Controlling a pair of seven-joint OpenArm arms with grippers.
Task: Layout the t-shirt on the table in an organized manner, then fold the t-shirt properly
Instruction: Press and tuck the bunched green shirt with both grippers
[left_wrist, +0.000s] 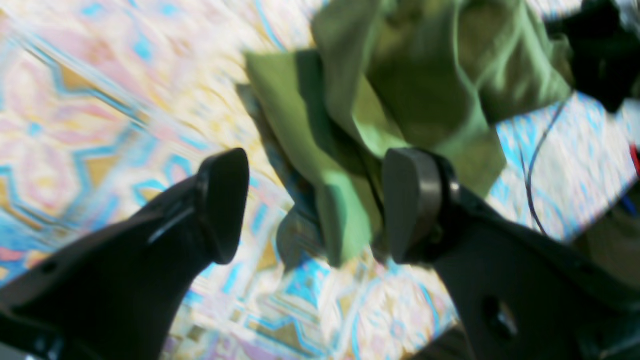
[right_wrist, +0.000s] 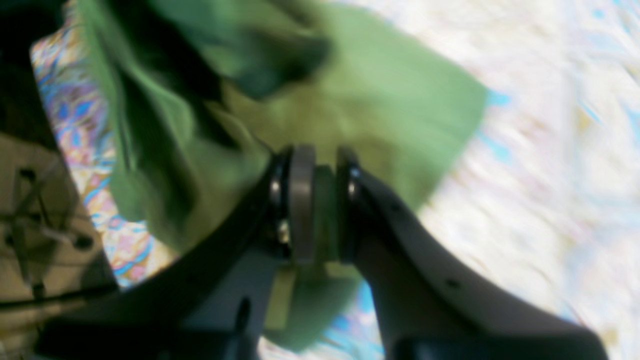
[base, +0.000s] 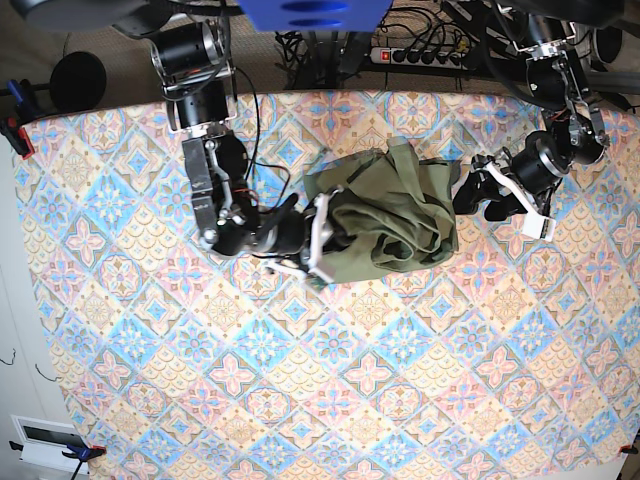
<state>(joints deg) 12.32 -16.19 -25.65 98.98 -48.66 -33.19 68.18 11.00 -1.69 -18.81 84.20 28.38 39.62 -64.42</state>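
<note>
while the t-shirt (base: 390, 215) lies bunched in a rumpled olive heap toward the far middle of the table (base: 300, 400), the right gripper (right_wrist: 320, 200) has its fingers nearly shut and still closing, the green cloth seen beyond the narrow gap between the two pads in the right wrist view. the left gripper (left_wrist: 315, 205) stands spread wide with nothing clamped; in the left wrist view a hanging edge of the shirt sits between its fingers, close against one pad, but the jaws are not pressing on it. the step in hand looks like the start of spreading the garment out. to do it well, the left arm should probably settle its open jaws over a single clean edge, a hem or sleeve corner and not a thick wad, before pinching, since the heap is layered and a grab through several layers would keep it tangled. once both sides hold, the arms would do best to draw apart evenly and low over the patterned cloth so the shirt flattens instead of twisting. both wrist views are blurred, so which part of the shirt each side is near cannot be told.
</note>
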